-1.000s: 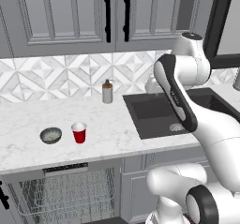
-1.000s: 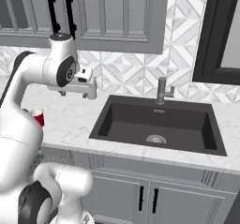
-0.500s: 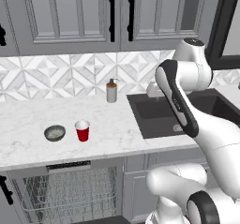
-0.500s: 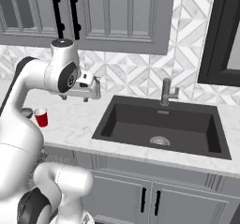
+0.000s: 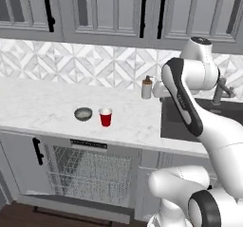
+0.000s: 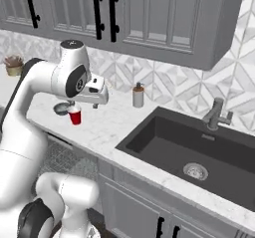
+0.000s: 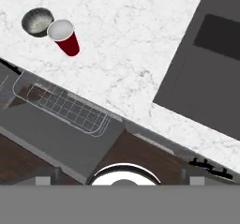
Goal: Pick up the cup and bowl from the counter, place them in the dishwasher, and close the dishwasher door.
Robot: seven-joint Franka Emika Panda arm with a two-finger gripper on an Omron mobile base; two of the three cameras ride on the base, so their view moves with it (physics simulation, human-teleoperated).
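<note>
— Red plastic, that's the cup (image 5: 105, 118), yes? Where does it stand?

— Upright on the white marble counter (image 5: 42, 102), near the front edge, just beside the grey-green bowl (image 5: 83, 114) (close, though I cannot tell if they touch). Directly below them the dishwasher (image 5: 90, 169) shows its wire racks, and the dishwasher door (image 5: 76, 206) lies dropped open.

— And the gripper (image 6: 102, 96)?

— High above the counter, between the cup and the black sink (image 6: 199, 152), well apart from both cup and bowl. It holds nothing; whether its jaws are parted, I cannot tell. A soap dispenser (image 5: 146, 88) stands by the backsplash.
</note>
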